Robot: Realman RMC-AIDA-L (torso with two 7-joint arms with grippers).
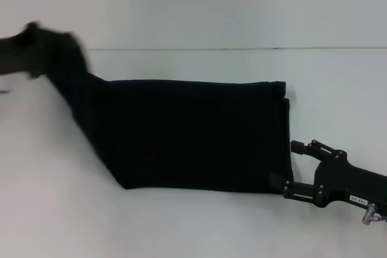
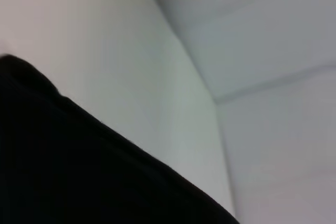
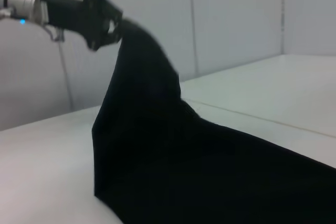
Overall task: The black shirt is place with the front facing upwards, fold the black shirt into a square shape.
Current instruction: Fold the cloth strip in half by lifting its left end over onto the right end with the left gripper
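Nearest to me, at about 4 o'clock in my head view, my right gripper (image 1: 289, 170) is a black hard metal claw. Its two fingers are spread apart, one on each side of the cloth's right edge, and I cannot tell if they touch it.

Next comes the big soft black cloth shirt (image 1: 193, 134). It lies in the middle of the smooth white table (image 1: 199, 228) as a long folded band with straight edges. It is plain and dark, and I see no letters on it. Layers show at its right edge.

Farther off, toward 10 o'clock, the shirt's left end rises off the table in a soft, bunched peak. My left gripper (image 3: 107, 27), black with a silver wrist, is pinched onto that peak and holds it up in the air.
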